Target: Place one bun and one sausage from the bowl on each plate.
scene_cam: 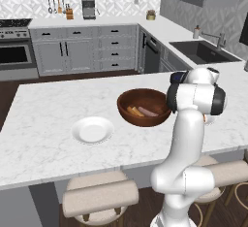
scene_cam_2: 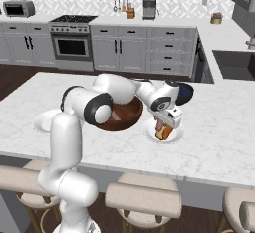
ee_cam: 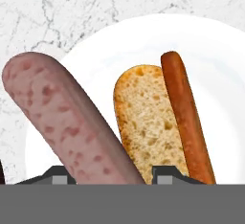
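**Pink sausage in the pincer over the loaded plate**

Our two-finger gripper [ee_cam: 107, 177] is clenched on a thick, mottled pink sausage [ee_cam: 67, 122], gripped near one end, right above the right-hand small white round plate [ee_cam: 119, 41]. We judge the sausage light, soft and a little slippery, so a hold across its middle would likely carry it more steadily than one near the tip. In the hand view its long axis slants away from the fingertips, towards the upper left. On the plate lies a split bun, its tan cut face [ee_cam: 146, 122] and reddish-brown crust side by side, both pointing away from us. Beside this plate sits the deep reddish-brown wooden bowl [scene_cam: 127, 110], with food inside; the other white plate [scene_cam: 93, 130] lies beyond it.
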You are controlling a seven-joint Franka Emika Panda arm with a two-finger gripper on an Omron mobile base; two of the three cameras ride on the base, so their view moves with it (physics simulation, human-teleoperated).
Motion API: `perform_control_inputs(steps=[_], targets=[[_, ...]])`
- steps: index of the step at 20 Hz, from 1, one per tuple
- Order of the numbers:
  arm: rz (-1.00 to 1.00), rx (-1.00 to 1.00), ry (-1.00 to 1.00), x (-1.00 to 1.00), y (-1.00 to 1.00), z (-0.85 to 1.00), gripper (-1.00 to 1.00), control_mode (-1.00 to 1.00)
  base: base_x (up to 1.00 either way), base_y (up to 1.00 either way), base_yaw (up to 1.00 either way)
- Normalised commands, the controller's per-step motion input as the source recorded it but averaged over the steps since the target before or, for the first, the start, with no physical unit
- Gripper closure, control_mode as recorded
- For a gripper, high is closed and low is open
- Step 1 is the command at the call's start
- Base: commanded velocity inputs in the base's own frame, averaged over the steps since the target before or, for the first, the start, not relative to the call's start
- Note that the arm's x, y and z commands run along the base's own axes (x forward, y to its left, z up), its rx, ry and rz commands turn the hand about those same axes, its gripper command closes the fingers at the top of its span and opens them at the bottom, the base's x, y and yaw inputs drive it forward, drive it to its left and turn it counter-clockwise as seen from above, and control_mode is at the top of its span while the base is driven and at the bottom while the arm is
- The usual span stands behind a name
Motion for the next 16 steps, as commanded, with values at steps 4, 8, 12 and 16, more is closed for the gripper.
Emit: perform_control_inputs(steps=[4,8,12,16], targets=[[0.0,0.0,0.02,0.0,0.38,-0.18,1.0,-1.0,0.0,0.0,0.0],[0.0,0.0,0.05,0.0,0.36,-0.02,-1.0,-1.0,0.0,0.0,0.0],[-0.07,0.0,0.03,0.0,0.0,0.0,-1.0,-1.0,0.0,0.0,0.0],[-0.07,0.0,0.02,0.0,-0.05,0.18,-1.0,-1.0,0.0,0.0,0.0]])
